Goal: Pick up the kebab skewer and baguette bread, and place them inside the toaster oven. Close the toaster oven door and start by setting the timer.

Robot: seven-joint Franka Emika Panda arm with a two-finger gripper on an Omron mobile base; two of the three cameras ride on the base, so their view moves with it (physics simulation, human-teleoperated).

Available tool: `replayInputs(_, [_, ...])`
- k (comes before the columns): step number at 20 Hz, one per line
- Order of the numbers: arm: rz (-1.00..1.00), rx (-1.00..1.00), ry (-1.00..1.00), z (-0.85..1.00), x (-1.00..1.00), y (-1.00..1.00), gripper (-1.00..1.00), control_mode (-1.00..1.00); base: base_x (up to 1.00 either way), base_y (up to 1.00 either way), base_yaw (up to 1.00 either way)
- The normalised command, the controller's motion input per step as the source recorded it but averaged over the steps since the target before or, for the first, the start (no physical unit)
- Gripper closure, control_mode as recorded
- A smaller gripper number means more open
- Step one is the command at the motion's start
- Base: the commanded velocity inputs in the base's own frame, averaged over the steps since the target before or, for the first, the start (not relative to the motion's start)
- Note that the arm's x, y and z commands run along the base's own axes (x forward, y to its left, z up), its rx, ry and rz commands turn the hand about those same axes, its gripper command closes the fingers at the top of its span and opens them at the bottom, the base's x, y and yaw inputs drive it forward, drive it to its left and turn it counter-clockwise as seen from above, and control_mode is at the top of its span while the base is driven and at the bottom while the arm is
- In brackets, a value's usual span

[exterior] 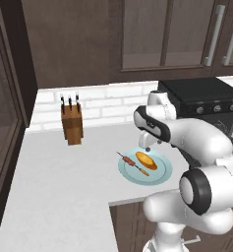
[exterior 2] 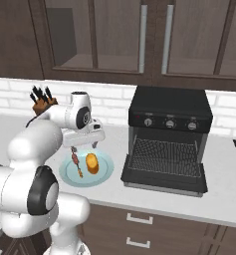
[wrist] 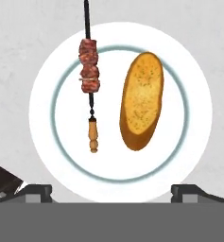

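Hovering wide-jawed and empty, the gripper hangs over the plate bearing the kebab skewer beside the baguette bread; a skewed descent could nudge the thin stick. Beyond, the toaster oven gapes.

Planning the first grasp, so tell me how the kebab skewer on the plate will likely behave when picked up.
The kebab skewer looks like a thin straight rod, so probably stiff and light. The meat chunks sit toward one end, away from the wooden handle, so it may tip meat-end down if pinched at the handle. Lying flat on the smooth plate, with its tip past the rim, it could slide or roll as the tool closes.
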Motion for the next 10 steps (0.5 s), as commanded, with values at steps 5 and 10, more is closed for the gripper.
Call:
replayInputs(5, [0.02,0.00,0.01,-0.23,0.24,0.05,-1.00,-1.00,0.00,0.00,0.00])
replayInputs(10, [0.02,0.00,0.00,-0.43,0.31,0.00,-1.00,-1.00,0.00,0.00,0.00])
